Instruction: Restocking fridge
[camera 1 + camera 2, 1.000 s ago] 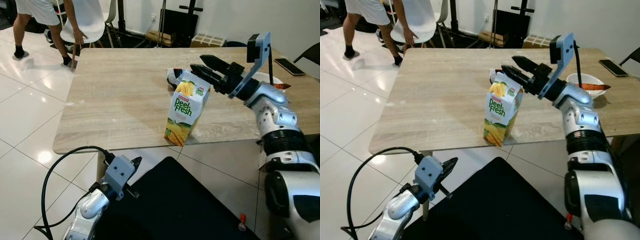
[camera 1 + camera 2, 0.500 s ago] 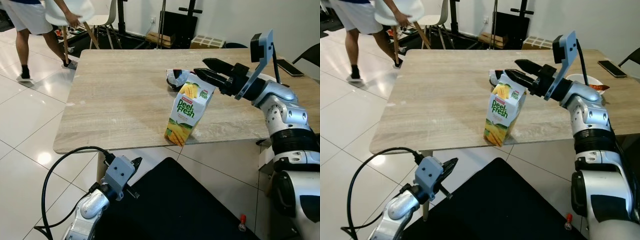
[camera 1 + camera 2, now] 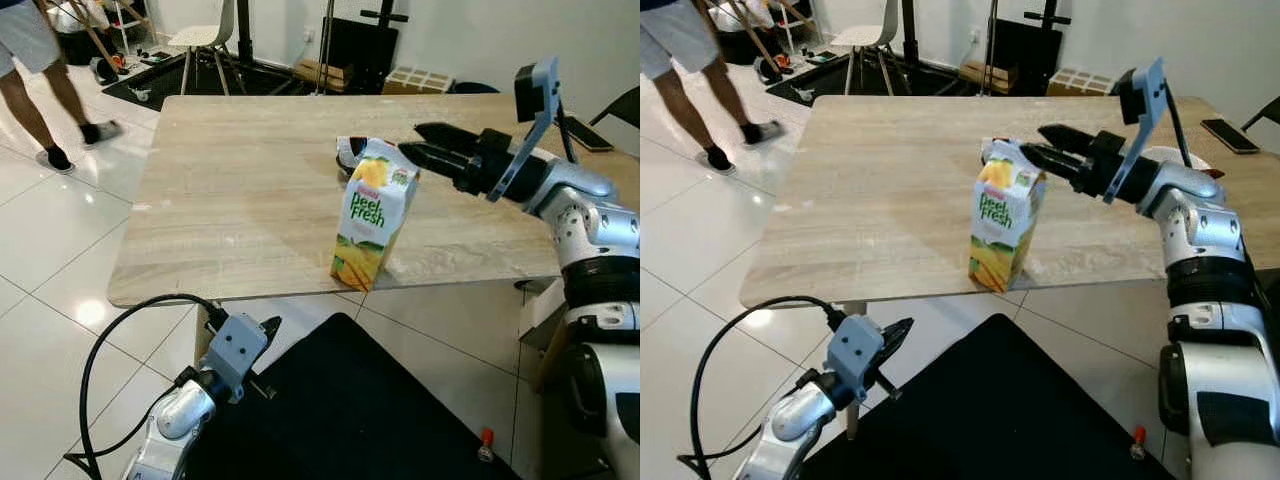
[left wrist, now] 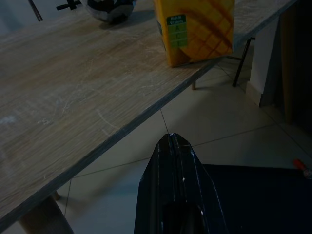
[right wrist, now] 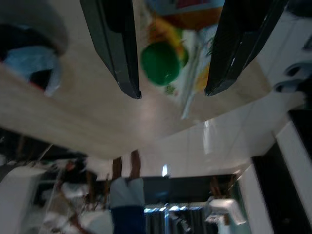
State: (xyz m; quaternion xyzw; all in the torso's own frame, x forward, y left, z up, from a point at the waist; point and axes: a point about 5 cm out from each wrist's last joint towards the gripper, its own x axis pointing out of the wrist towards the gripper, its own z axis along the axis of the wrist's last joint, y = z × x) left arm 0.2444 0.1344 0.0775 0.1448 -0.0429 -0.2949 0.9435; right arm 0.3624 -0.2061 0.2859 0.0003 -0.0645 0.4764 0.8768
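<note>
**Fingers parted at juice carton top**

Right gripper (image 3: pixel 413 143): fingers (image 5: pixel 118 46) spread apart, holding nothing, level with the top of the juice carton (image 3: pixel 368 226).
Juice carton: upright, slightly tilted, near the front edge of the surface (image 3: pixel 230 200); green cap (image 5: pixel 161 63).
Left gripper (image 4: pixel 173 146): fingers closed together, empty, below the surface's front edge.

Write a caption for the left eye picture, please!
Right gripper, fingers open, reaches toward the top of the juice carton standing near the table edge.
</note>
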